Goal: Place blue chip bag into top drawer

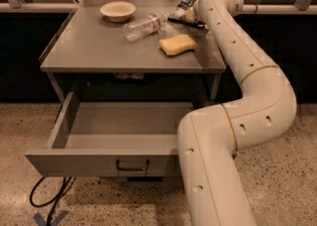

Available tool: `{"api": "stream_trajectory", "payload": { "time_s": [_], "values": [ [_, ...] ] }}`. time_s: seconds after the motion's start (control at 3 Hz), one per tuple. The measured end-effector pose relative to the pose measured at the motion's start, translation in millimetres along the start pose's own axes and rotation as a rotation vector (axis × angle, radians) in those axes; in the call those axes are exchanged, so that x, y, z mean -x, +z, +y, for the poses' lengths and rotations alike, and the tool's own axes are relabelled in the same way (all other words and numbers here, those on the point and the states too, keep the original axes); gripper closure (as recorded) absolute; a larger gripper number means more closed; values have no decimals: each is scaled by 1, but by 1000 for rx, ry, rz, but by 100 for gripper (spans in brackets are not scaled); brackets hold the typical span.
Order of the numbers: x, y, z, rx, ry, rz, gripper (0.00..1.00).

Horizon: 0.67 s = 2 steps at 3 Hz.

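The blue chip bag (181, 7) lies at the far right back of the grey tabletop (94, 46), dark and crinkled with silver patches. My gripper (187, 18) is at the end of the white arm (233, 46), right against the bag's near side, and partly hides it. The top drawer (84, 163) is pulled out wide below the tabletop. Its flat front panel has a dark wire handle (132, 164), and its inside shows nothing in it.
A yellow sponge (177, 44) lies just in front of the bag. A clear plastic bottle (143, 25) lies on its side at centre back, and a beige bowl (117, 10) stands at back left. My arm's lower links (213, 170) stand beside the drawer's right end. Cables (49, 197) lie on the floor.
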<state>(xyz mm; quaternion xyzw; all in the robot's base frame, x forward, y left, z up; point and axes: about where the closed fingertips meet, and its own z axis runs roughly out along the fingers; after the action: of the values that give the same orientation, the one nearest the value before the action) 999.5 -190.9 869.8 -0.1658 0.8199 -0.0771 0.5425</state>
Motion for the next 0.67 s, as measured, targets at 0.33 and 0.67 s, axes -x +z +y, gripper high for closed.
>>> {"api": "stream_trajectory", "payload": {
  "time_s": [0.33, 0.67],
  "values": [
    [0, 0, 0, 0, 0, 0, 66],
    [0, 0, 0, 0, 0, 0, 89]
  ]
}}
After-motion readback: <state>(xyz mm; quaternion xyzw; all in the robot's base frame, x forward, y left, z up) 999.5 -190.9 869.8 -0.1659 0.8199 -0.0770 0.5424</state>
